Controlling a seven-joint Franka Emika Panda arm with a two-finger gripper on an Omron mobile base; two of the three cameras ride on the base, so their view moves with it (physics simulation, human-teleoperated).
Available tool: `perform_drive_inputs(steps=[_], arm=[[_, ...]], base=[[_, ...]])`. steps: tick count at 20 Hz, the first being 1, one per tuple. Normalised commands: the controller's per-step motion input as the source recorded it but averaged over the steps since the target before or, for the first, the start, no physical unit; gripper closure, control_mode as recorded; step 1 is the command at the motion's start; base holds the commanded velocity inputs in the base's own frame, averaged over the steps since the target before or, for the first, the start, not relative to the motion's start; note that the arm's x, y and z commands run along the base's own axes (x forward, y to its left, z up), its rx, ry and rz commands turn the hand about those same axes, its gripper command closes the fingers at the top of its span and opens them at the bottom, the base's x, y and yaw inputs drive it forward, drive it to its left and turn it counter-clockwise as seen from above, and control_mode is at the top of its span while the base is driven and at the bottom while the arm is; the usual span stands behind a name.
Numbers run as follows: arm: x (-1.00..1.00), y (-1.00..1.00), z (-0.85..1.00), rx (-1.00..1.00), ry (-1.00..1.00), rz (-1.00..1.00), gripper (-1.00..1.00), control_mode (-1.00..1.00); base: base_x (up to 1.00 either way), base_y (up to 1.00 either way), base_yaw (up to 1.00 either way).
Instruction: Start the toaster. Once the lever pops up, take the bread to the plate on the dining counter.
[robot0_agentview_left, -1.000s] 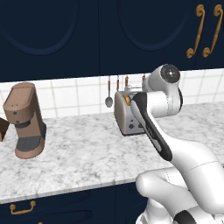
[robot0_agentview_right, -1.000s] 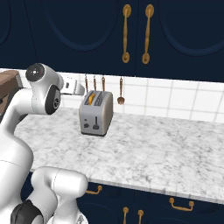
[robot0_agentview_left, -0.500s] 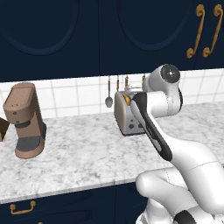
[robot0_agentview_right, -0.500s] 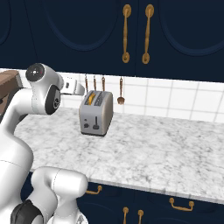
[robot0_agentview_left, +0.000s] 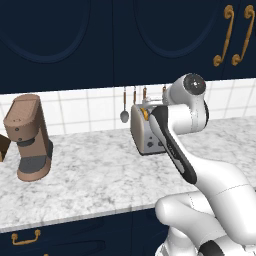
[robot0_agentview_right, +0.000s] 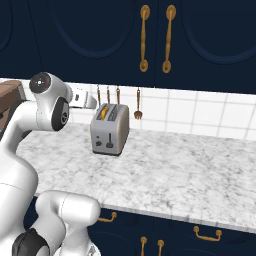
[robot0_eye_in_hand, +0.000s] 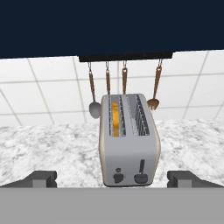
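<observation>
My tool (robot0_eye_in_hand: 112, 183) hangs wide and empty before the toaster (robot0_eye_in_hand: 128, 144) on the marble worktop (robot0_eye_in_hand: 52, 144); its lever (robot0_eye_in_hand: 141, 167) looks unpressed, bread (robot0_eye_in_hand: 115, 119) in its slot, everything remains.

The toaster (robot0_eye_in_hand: 129, 148) is silver with dark controls. The bread (robot0_eye_in_hand: 115, 119) shows golden-orange; the worktop (robot0_agentview_right: 190, 170) is grey-veined white marble.

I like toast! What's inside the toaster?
The toaster has one slice of bread in its left slot; just the golden-orange top edge shows, the rest is hidden inside. The other slot looks empty.
</observation>
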Motion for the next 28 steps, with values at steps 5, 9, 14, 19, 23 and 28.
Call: perform_drive_inputs(steps=[5,9,14,19,23,28], arm=[[0.00,0.00,0.00,0.00,0.00,0.00,-1.00,-1.00],[0.00,0.00,0.00,0.00,0.00,0.00,-1.00,-1.00],[0.00,0.00,0.00,0.00,0.00,0.00,-1.00,-1.00],[0.00,0.00,0.00,0.00,0.00,0.00,-1.00,-1.00],[0.00,0.00,0.00,0.00,0.00,0.00,-1.00,-1.00],[0.00,0.00,0.00,0.00,0.00,0.00,-1.00,-1.00]], base=[[0.00,0.00,0.00],[0.00,0.00,0.00],[0.00,0.00,0.00],[0.00,0.00,0.00],[0.00,0.00,0.00],[0.00,0.00,0.00]])
